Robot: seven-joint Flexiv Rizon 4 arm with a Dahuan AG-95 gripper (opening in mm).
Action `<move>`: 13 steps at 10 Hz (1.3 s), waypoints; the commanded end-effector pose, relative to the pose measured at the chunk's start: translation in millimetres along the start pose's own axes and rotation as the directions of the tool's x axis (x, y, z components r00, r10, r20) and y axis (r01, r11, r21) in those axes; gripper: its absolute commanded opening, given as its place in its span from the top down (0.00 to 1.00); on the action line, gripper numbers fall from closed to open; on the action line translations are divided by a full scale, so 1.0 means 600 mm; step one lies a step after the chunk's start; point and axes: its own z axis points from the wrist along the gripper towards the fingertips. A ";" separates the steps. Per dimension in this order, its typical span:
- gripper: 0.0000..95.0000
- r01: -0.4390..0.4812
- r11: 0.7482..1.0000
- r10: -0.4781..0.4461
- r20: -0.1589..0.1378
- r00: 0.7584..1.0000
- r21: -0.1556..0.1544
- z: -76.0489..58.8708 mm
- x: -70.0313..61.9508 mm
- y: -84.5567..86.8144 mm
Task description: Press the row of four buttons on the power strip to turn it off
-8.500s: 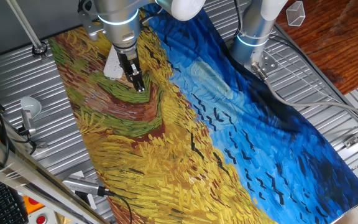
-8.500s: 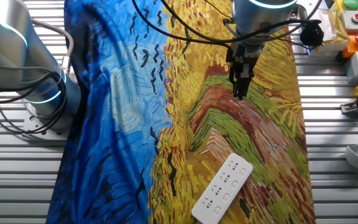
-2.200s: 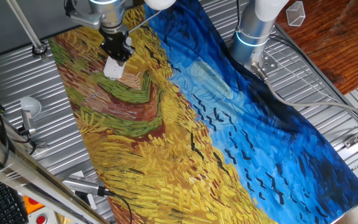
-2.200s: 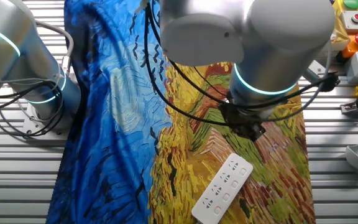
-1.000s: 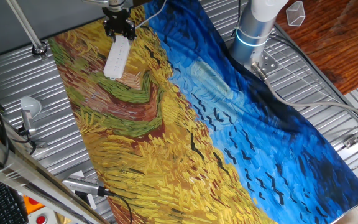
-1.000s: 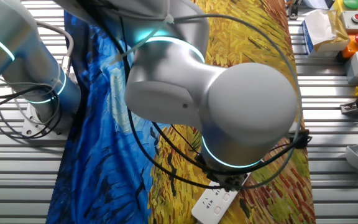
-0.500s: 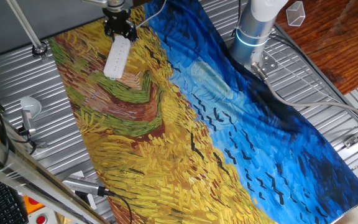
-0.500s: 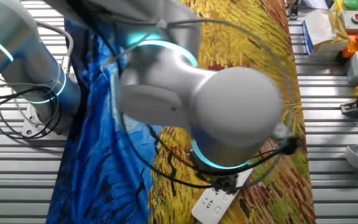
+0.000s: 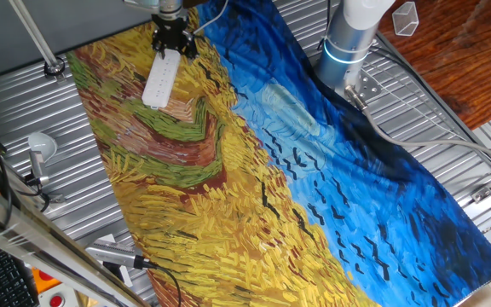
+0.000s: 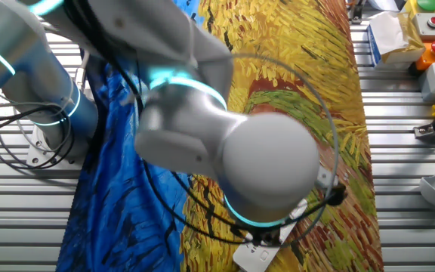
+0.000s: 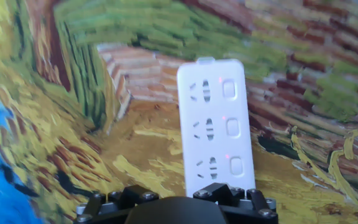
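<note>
The power strip (image 9: 159,79) is a slim white bar lying on the yellow part of the painted cloth; the arm hides most of the power strip (image 10: 257,256) in the other fixed view. My gripper (image 9: 171,46) hangs over its far end, and whether it touches is unclear. In the hand view the power strip (image 11: 212,124) runs away from me. Three of the row of four buttons (image 11: 232,127) show along its right side, each next to a small red light. The black hand body (image 11: 176,210) hides the strip's near end. No fingertips show.
The painted cloth (image 9: 228,170) covers the table's middle. A second arm's base (image 9: 348,38) stands at the back right. A ladle and a cabled gadget (image 9: 118,254) sit at the left edge. Coloured control buttons (image 10: 433,23) sit beside the cloth.
Over the last second my gripper has shifted slightly right at the strip's far end. In the other fixed view the arm's elbow has swung lower and covers more of the strip.
</note>
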 end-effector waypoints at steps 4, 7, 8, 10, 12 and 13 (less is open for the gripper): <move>0.20 0.039 0.999 -0.039 0.009 0.999 0.006 0.029 0.032 -0.022; 0.20 0.045 0.999 -0.045 0.017 0.999 0.007 0.043 0.033 -0.027; 0.20 0.049 0.999 -0.050 0.018 0.999 0.008 0.046 0.032 -0.029; 0.20 0.055 0.998 -0.055 0.022 0.998 0.006 0.050 0.032 -0.032; 0.20 0.059 0.998 -0.060 0.024 0.998 0.005 0.055 0.034 -0.032; 0.20 0.062 0.998 -0.062 0.025 0.998 0.005 0.057 0.034 -0.032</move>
